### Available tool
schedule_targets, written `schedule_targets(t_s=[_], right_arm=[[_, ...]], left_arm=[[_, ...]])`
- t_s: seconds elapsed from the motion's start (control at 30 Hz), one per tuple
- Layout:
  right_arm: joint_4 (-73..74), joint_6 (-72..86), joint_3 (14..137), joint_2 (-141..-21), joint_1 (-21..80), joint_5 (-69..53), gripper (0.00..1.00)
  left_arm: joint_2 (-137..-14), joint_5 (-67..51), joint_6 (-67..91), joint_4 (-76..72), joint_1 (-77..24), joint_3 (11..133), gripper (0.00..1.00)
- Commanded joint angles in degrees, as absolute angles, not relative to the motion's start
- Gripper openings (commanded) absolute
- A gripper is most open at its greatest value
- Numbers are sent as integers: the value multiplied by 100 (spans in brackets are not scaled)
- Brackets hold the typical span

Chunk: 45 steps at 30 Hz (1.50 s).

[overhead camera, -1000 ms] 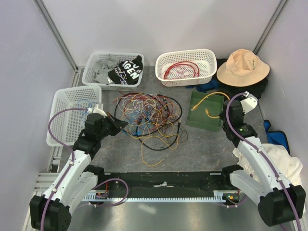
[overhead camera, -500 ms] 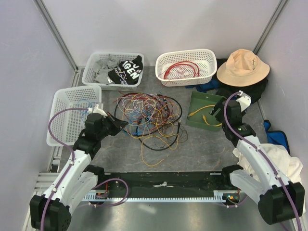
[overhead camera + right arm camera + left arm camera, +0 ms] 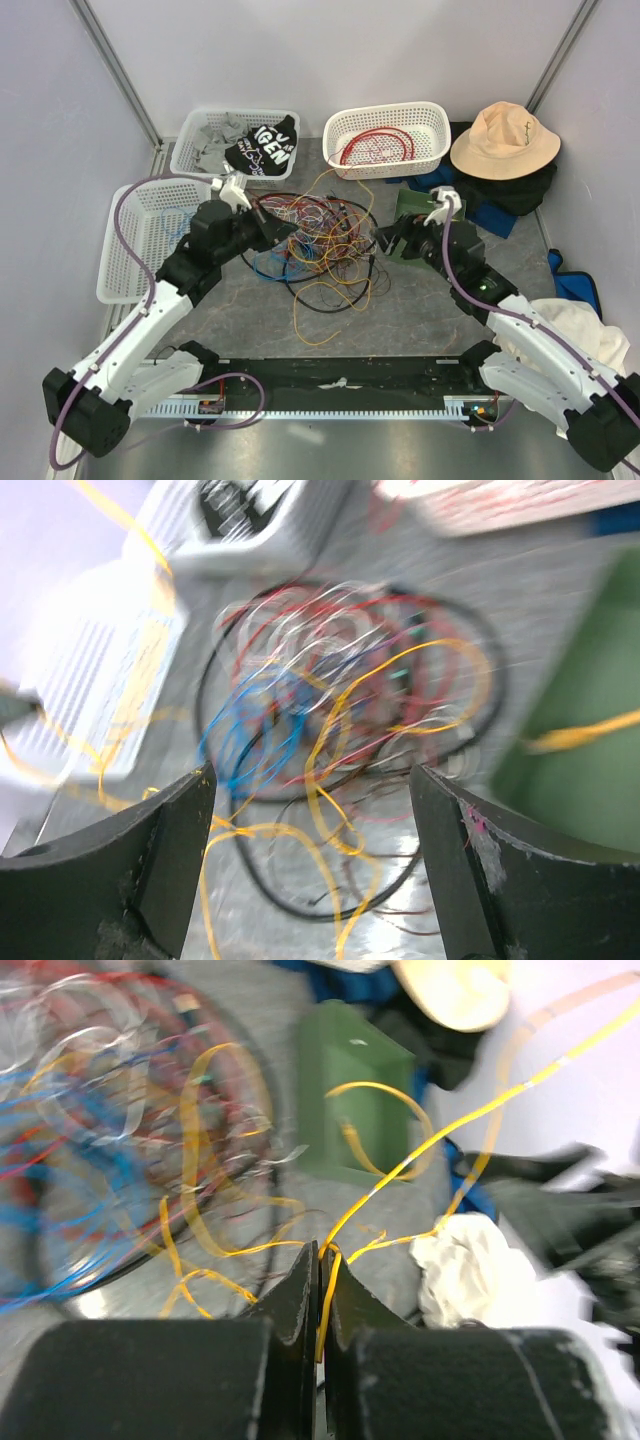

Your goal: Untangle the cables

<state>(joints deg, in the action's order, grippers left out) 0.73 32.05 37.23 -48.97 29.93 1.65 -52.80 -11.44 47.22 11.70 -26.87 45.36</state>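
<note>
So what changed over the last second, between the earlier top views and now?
The right gripper let go of the yellow cable into the green tray, then swung left toward the heap, fingers open. The left gripper moved away from its base and right, over the heap's edge, still pinching a yellow strand. Baskets and hat stayed put.

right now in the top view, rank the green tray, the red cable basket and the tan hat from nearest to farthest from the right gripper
1. green tray, just beside the right gripper, partly under that arm
2. red cable basket, behind it at the back
3. tan hat, in the back right corner
</note>
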Motion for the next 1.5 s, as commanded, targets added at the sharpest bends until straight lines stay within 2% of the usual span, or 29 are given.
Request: schedule_targets(t_s=[0.0,0.1,0.3,0.57,0.7,0.77,0.8,0.87,1.0,1.17,1.33,1.47], right_arm=[[-1308,3181,3384,-5071,3366,-729,86],[-1889,3357,3278,-5045,3507,-888,88],[-2750,3744,3041,-4966,3533,-1160,90],[-3251,3726,2804,-4896,3568,-1204,90],[-3515,3779,2918,-5254,3568,-1256,89],[-3385,3762,3049,-5370,3568,-1196,87],[-2853,3692,3128,-5396,3577,-1039,87],[-2271,3534,3295,-5370,3577,-293,87],[-1022,3463,3419,-5116,3568,886,87],[-677,3358,3393,-4685,3568,1257,87],[-896,3164,3393,-4404,3586,538,86],[-1397,3199,3349,-4289,3577,-174,85]], left_arm=[[-5746,-1055,4114,1239,-3163,5490,2],[-5985,-958,3868,1511,-3445,5922,2],[-6214,-599,3770,1564,-3674,5994,2],[-6415,-518,3832,1520,-3674,6117,2],[-6442,-571,3920,1407,-3735,6056,2],[-6425,-519,3920,1415,-3744,6056,2],[-6346,-405,3920,1415,-3744,6082,2],[-6241,-229,3850,1441,-3744,6187,2],[-6091,394,3570,1590,-3735,7038,2],[-6319,554,3296,1775,-3735,8346,2],[-6758,308,3112,1977,-3735,9508,2],[-7285,18,2883,2337,-3744,11026,2]])
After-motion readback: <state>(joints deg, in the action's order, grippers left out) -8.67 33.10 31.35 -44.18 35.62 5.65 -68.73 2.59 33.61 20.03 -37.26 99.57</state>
